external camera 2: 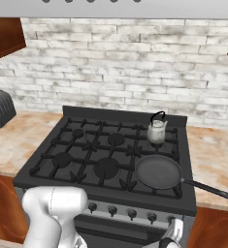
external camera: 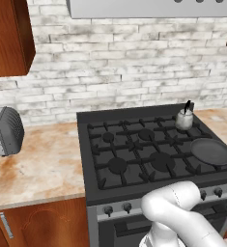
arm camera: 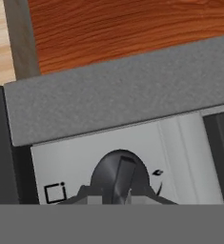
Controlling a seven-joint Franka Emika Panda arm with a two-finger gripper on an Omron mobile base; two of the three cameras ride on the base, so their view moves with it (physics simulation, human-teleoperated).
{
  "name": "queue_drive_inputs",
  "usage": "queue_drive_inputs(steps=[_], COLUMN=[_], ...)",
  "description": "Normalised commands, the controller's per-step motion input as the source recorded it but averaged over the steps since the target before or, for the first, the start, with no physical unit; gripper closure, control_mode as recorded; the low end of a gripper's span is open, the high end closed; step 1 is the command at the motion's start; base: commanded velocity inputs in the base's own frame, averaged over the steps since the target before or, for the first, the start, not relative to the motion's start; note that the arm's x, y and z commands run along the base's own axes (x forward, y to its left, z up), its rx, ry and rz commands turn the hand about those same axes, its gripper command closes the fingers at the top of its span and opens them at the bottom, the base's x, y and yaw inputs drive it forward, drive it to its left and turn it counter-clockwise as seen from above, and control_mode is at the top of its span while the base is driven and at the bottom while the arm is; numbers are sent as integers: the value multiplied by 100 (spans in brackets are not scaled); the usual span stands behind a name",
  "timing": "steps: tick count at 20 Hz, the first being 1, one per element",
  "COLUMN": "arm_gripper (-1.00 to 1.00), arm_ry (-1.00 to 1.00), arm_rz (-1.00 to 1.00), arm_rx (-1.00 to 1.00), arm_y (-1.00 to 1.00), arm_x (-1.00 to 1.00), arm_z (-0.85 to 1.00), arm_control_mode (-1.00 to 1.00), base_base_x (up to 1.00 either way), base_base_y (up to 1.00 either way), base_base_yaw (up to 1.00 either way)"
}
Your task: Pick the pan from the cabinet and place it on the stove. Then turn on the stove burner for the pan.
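The pan (external camera 2: 158,172) sits on the stove (external camera: 134,149), on the near right burner. The gripper (arm camera: 114,198) is right up against a knob (arm camera: 119,176) straight ahead. I cannot tell if it is spread or pinching.

Matt dark pan (external camera 2: 158,172) on rough black cast-iron grates (external camera 2: 105,152) of stove (external camera: 93,185) with brushed silver front panel (arm camera: 132,152); glossy metal kettle (external camera 2: 157,130); mottled, polished stone-look counter (external camera: 37,164); reddish wood-grain cabinet (external camera: 8,36); rough whitewashed brick wall (external camera: 120,62); ribbed metal toaster (external camera: 5,131).
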Motion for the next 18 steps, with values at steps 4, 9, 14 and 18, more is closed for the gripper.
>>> queue_drive_inputs(steps=[4,9,14,18], arm_gripper=[-100,-100,-100,-100], arm_ry=[0,0,0,-1], arm_rz=[0,0,-1,0], arm_rx=[-9,0,0,0], arm_y=[2,0,0,0], arm_x=[0,-10,-65,-76], arm_z=[0,0,0,10], arm_control_mode=[-100,-100,-100,-100], base_base_x=[0,0,0,0], base_base_y=[0,0,0,0], base_base_yaw=[0,0,0,0])
